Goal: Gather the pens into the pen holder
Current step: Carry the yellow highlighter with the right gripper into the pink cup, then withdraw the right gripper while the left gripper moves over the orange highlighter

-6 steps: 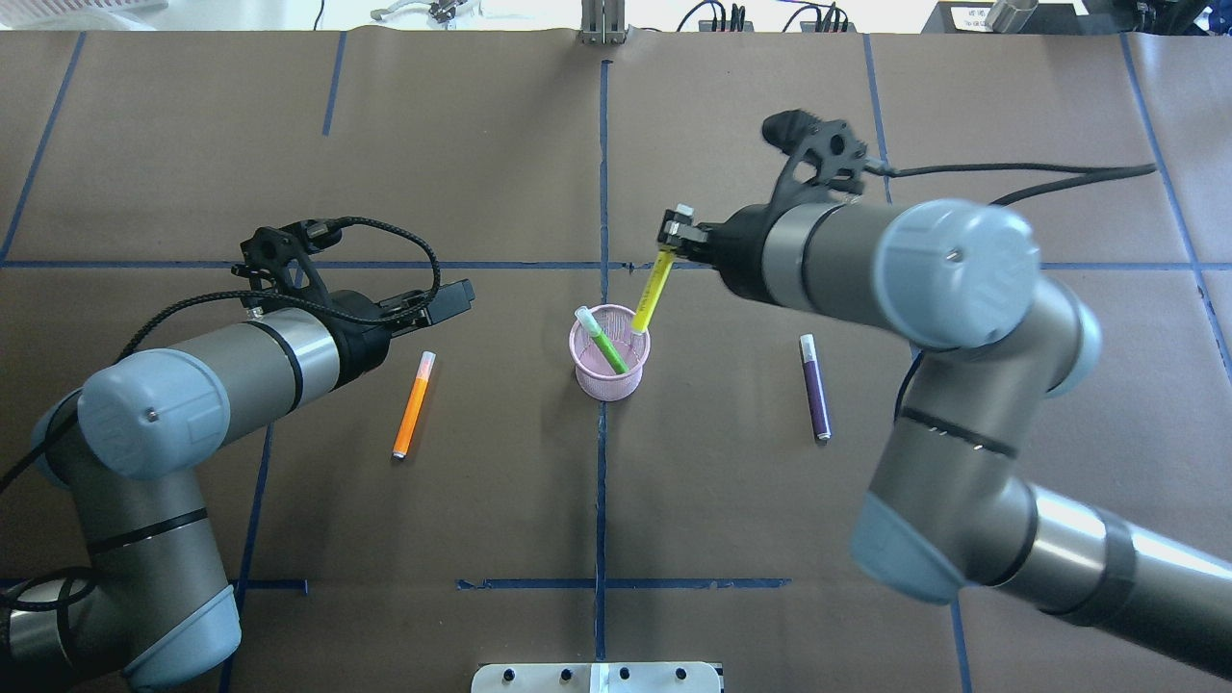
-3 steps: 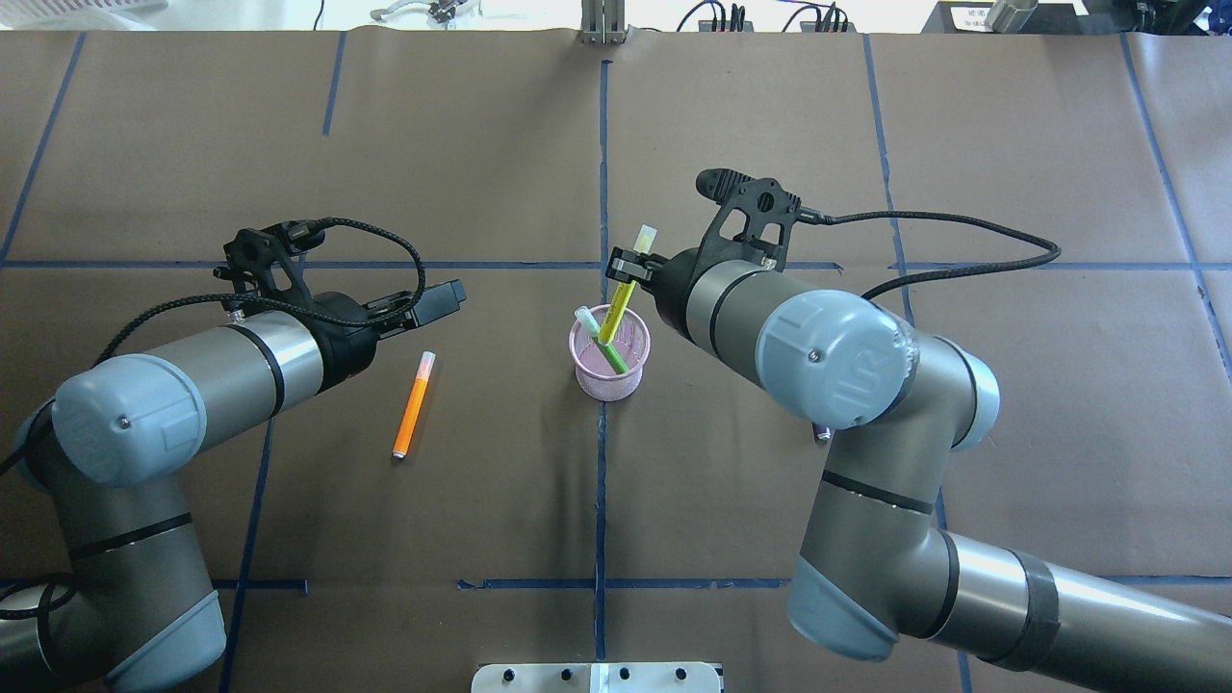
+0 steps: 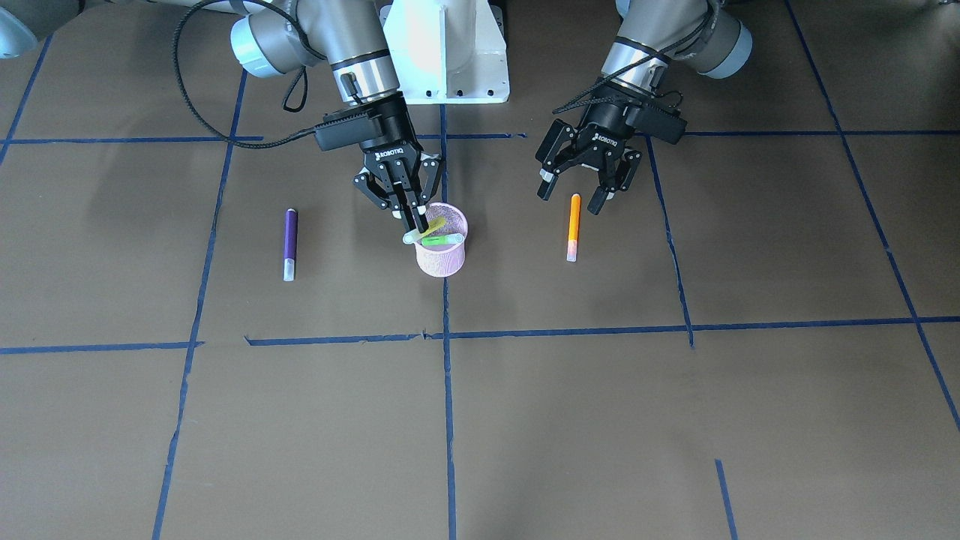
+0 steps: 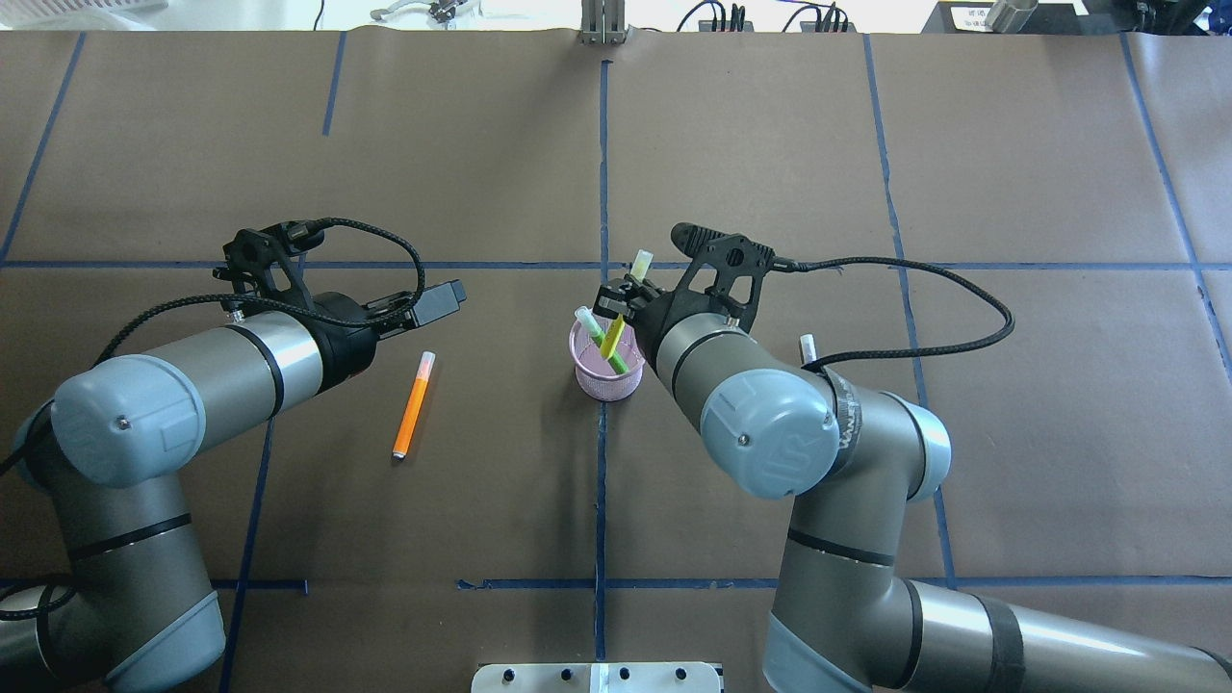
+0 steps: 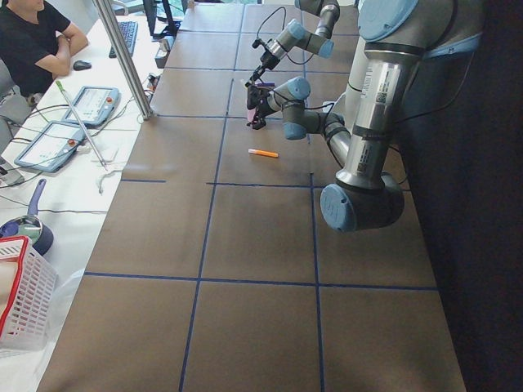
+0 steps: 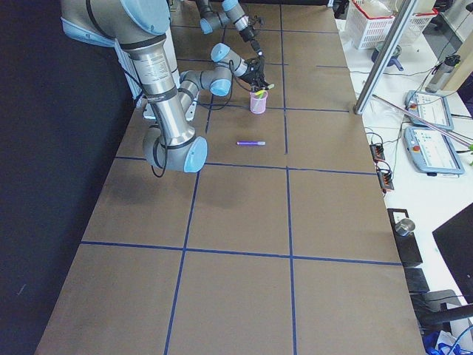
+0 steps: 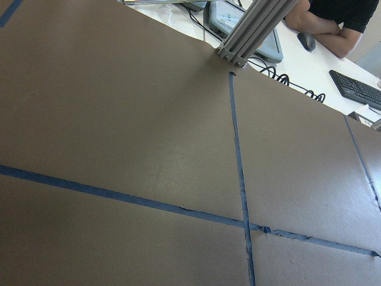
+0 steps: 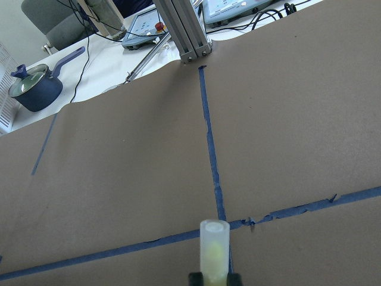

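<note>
The pink mesh pen holder [image 4: 606,380] [image 3: 442,261] stands at mid-table with a green pen [image 4: 602,337] leaning inside it. My right gripper [image 4: 621,303] [image 3: 415,223] is shut on a yellow pen [image 4: 616,332] [image 8: 214,247], whose lower end is inside the holder and whose pale cap points up. An orange pen [image 4: 412,409] [image 3: 574,225] lies flat on the table. My left gripper [image 3: 570,200] is open high above the table. A purple pen [image 3: 289,241] lies flat on the other side. In the overhead view my right arm hides most of it.
An aluminium post [image 4: 602,24] stands at the far table edge and a metal base plate [image 4: 597,679] at the near edge. Blue tape lines cross the brown table. An operator [image 5: 37,41] sits beyond the far edge, next to cables and control pendants.
My right gripper has swung left and down with the yellow pen, lowering its tip into the holder. The right arm now covers the purple pen. The left arm shifted slightly.
</note>
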You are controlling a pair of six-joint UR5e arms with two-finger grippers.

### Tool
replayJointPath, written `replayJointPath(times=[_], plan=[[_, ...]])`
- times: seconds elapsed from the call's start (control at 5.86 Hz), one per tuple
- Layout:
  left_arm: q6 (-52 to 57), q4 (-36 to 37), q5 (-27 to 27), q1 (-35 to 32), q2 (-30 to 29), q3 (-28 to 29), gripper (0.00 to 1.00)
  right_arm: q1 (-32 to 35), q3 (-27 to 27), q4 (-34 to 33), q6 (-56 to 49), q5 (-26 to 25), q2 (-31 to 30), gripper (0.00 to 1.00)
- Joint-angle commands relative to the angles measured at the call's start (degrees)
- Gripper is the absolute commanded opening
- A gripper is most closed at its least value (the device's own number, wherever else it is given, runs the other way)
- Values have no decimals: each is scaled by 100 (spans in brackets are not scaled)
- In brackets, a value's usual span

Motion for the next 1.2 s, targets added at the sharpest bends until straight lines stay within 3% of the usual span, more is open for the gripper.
replayJointPath(times=[0.0, 0.17, 0.34, 0.68, 0.85, 1.02], plan=[[32, 61, 0, 11, 16, 54, 100, -186, 42, 18, -12, -243, -25, 100], [59, 244, -392, -15, 7, 72, 100, -196, 339, -8, -47, -200, -60, 100], [564, 1212, -1152, -328, -97, 46, 100, -126, 742, -43, -100, 53, -112, 100], [2073, 3427, -1771, -611, -922, 194, 100, 285, 1130, -35, -100, 878, -558, 100], [2507, 3497, -3037, -1039, -950, 422, 100, 331, 1411, -26, -109, 994, -848, 100], [2850, 3507, -3502, -1122, -1177, 972, 100, 349, 1666, -26, -109, 1143, -1208, 100]])
